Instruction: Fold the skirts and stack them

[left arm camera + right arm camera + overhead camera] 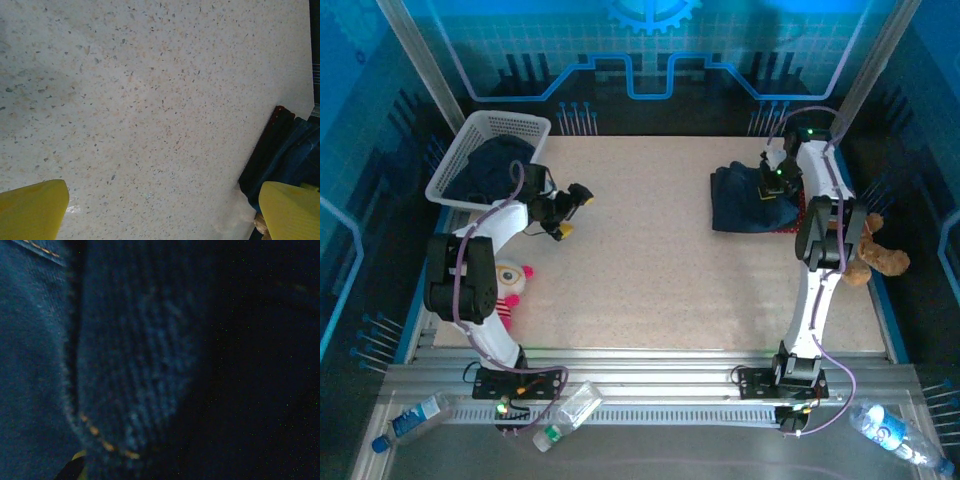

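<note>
Speckled beige table (650,280), blue-lit booth behind. Your left gripper (570,212) hung over bare tabletop near the far left corner, yellow fingers (32,207) spread wide, nothing between them. Your right gripper (775,182) was moving fast above the folded dark blue denim skirt pile (740,205) by the far right edge, jaws pressed together; couldn't tell if cloth was pinched. Another dark skirt (498,160) lay bunched in the white plastic basket (515,122) at the far left corner, just behind the left gripper, well apart from the right. Left arm was nearer, so that pickup likely fell to it.
</note>
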{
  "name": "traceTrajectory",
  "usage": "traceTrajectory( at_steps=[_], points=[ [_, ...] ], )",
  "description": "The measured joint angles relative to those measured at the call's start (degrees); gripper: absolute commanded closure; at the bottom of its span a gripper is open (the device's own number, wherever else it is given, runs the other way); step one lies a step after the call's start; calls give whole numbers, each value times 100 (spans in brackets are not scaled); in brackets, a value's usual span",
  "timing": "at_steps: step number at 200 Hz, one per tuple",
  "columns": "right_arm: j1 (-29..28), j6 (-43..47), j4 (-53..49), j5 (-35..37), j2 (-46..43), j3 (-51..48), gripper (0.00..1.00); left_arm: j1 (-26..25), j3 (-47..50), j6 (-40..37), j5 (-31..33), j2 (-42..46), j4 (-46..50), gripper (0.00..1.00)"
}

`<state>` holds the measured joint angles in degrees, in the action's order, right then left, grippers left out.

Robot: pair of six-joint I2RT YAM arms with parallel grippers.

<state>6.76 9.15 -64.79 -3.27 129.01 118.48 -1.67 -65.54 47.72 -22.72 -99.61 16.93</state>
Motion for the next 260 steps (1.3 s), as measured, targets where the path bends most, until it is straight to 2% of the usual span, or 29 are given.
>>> traceTrajectory(
  at_steps=[43, 63, 82, 92, 102, 112, 115, 143, 154, 182, 196, 231, 260],
  points=[
    [-35, 151, 109, 0, 0, 131, 100, 0, 0, 0, 0, 0, 39, 1],
    [-37, 212, 133, 46, 0, 201, 89, 0, -2, 0, 2, 0, 42, 1],
    [-81, 236, 149, 361, -22, 240, 65, 0, -2, 0, 2, 0, 46, 1],
    [-155, 72, 175, 822, -39, 293, 47, 0, -2, 0, 0, 0, 46, 1],
    [-232, 4, 256, 1368, -81, 328, 36, 0, -2, 0, 0, 0, 48, 1],
    [-315, -190, 295, 1882, -160, 369, 4, 0, -2, 0, 2, 0, 50, 1],
    [-341, -186, 295, 2004, -179, 385, 0, 0, -2, 0, 0, 0, 50, 1],
    [-424, -608, 188, 2540, -487, 459, 0, 0, -2, -2, 0, 0, 59, 1],
    [-409, -691, 116, 2264, -627, 448, 0, 0, -2, -2, 0, 0, 59, 1],
    [-424, -868, 74, 1054, -839, 155, 0, 0, -2, -4, 0, -7, 59, 1],
    [-448, -964, 92, 778, -787, 17, 0, 0, -2, -2, 0, -20, 59, 1],
    [-433, -1154, 286, 715, -79, 92, 0, 0, -2, -7, 0, -48, 59, 1],
    [-372, -1099, 184, 588, 1012, 769, 0, 0, -2, -15, 0, -50, 59, 1]
  ],
)
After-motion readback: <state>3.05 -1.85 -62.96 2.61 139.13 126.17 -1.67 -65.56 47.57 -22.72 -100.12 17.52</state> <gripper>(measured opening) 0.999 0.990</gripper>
